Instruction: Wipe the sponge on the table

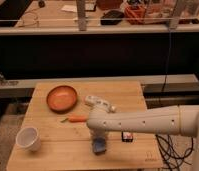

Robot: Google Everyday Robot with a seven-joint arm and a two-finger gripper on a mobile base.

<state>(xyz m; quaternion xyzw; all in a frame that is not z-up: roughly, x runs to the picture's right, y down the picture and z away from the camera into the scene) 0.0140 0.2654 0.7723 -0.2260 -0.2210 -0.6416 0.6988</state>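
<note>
Near the front edge of the table (53, 156), a little right of the middle, is the sponge (98, 146), a small blue-grey block held in the gripper. The gripper (97, 139) stands straight over it, pointing down, its tip gripping the top of the sponge. It has hold of the sponge, but how far it is open I cannot tell, since its own body hides the spacing at the tip. The arm (148, 120), white and thick, reaches in from the right side and runs low across the right half of the table before it bends down to the gripper. Just to the right of the sponge, partly under the arm, sits a small dark box (126, 136) with a touch of red and white on it, apart from the sponge. At the left front corner stands a white cup (29, 138), upright, well apart from the sponge. Farther back, near the middle of the table, a carrot (75, 119) lies on its side, just left of the arm's bend. Behind it a white object (99, 103), whose kind I cannot tell, lies just beyond the arm. To its left, toward the far left part of the table, rests a shallow, round orange-brown bowl (62, 97). Beyond the table a dark gap runs below a raised wooden bench (53, 15) cluttered with items, and a black cable (166, 65) hangs down at the right.
</note>
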